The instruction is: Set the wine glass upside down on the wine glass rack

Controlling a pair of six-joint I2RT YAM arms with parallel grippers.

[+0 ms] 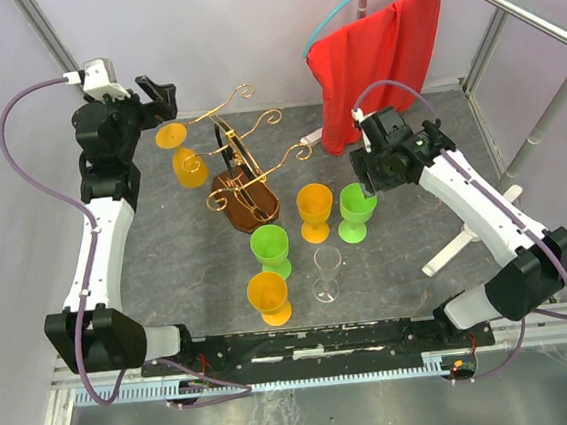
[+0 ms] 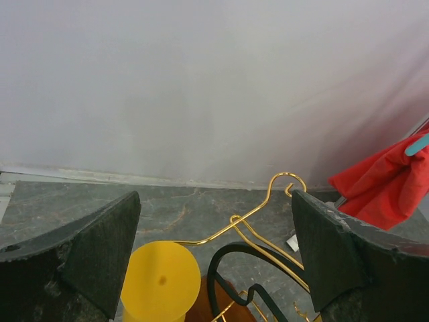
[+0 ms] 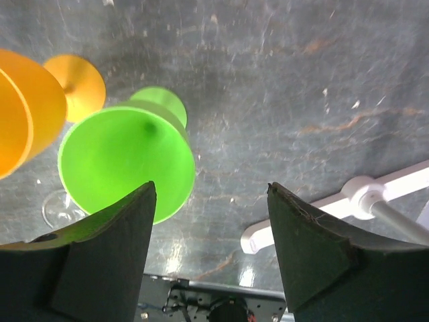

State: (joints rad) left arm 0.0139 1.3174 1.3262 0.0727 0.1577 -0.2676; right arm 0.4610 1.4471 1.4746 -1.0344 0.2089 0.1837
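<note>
Wine glass rack, with a dark wooden base and curled gold wire arms, stands left of centre on a grey marbled desk between pale walls, a red cloth behind. An orange wine glass hangs foot-up at its left side. Both jaws are released and empty: left gripper above that glass, right gripper over a green glass

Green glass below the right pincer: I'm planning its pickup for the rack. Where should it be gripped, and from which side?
Probably the bowl of the green glass, from its right: it stands upright, mouth open, and an orange glass crowds its left.
</note>
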